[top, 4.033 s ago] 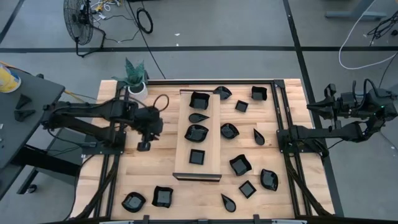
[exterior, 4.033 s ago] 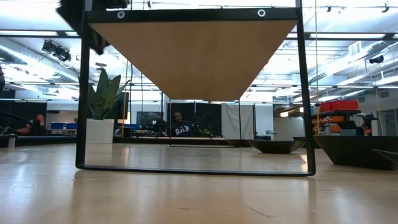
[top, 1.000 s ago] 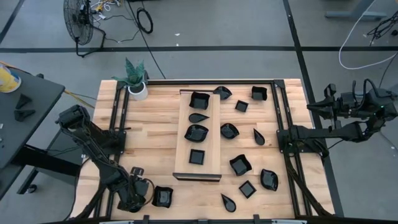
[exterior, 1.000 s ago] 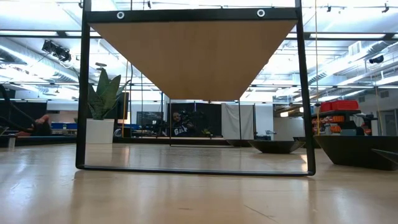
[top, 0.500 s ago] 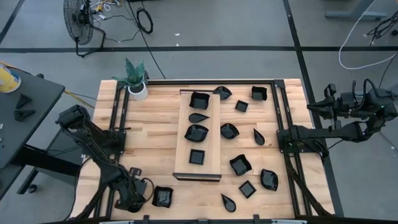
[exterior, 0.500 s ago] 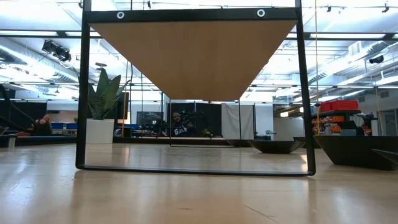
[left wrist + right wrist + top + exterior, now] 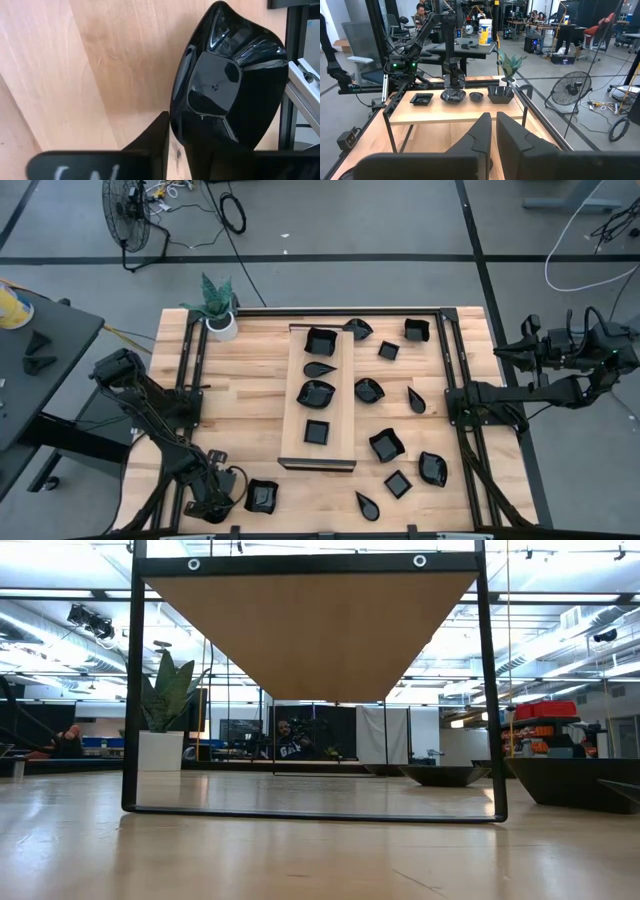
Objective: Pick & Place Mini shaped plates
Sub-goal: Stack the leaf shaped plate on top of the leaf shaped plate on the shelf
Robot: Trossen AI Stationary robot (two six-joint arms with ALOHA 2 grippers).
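The left gripper (image 7: 213,506) has narrowed onto the rim of a black wavy dish (image 7: 227,85) at the table's (image 7: 250,400) near-left corner, having crossed from beside the wooden board (image 7: 318,395) seconds ago. The right gripper (image 7: 493,131), fingers nearly together and empty, waits off the right edge.

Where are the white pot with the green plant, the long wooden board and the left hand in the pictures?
white pot with the green plant (image 7: 222,326): high view, on the pot's white rim.
long wooden board (image 7: 297,430): high view, on bare wood beside the dishes.
left hand (image 7: 215,502): high view, between its fingertips, at the table's near left corner.
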